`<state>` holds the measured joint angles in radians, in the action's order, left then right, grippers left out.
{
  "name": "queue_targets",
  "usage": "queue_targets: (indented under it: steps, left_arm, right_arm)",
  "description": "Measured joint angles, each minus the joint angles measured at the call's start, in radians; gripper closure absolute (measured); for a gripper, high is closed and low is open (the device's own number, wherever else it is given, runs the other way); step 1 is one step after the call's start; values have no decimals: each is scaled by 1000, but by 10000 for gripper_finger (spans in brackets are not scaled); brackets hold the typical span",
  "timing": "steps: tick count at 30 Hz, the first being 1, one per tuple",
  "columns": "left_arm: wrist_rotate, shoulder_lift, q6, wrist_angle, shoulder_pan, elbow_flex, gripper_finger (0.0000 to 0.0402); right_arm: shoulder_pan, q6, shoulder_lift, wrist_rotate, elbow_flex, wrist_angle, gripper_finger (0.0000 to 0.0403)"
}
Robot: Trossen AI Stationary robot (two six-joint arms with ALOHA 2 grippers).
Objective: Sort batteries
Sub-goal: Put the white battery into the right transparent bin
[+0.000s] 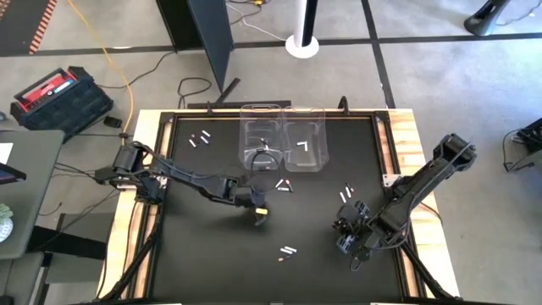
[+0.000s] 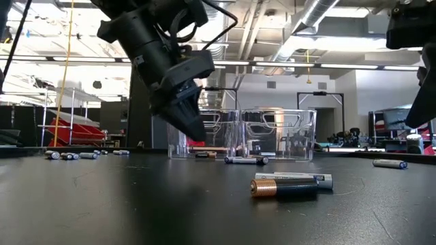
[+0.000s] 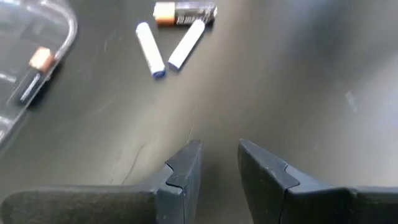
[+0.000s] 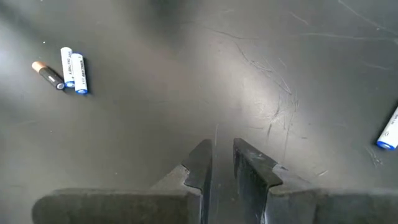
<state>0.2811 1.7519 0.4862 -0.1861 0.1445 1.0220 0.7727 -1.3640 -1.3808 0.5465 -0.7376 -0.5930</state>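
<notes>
The black table [image 1: 203, 246] stands in a workshop with a grey floor, and two clear bins [image 1: 282, 138] sit side by side at its 12 o'clock edge. The left gripper [image 1: 258, 212] hangs over the middle of the mat, its fingers a small gap apart and holding nothing. The right gripper [image 1: 347, 237] hovers lower on the right side, its fingers almost together and also empty.

The nearest cells to the left gripper are a small group [image 1: 284, 185] of two white batteries [image 3: 168, 50] and one dark copper-ended battery [image 3: 185, 13], lying toward 1 o'clock from it, just in front of the bins. In the left wrist view the white pair forms a V, so each long axis is tilted, not square to the fingers. The left arm is clearly nearer to this group than the right.

Other batteries lie scattered: three at 11 o'clock [image 1: 201, 137], about three at 6 o'clock [image 1: 289, 252], a few near the right arm [image 1: 345, 194]. One dark cell lies in the left bin and two white ones in the right bin.
</notes>
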Motion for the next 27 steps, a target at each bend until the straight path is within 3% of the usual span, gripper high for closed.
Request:
queue_targets:
  steps: [11,17,27]
  left_arm:
    - [-35,0,-29,42,-7,39,297]
    - [-9,0,-56,72,-8,46,274]
    - [66,0,-497,135,-18,38,277]
  right_arm:
    - [0,2,0,0,0,0,321]
    - [0,3,1,0,0,-1,321]
    - [0,9,1,0,0,-2,321]
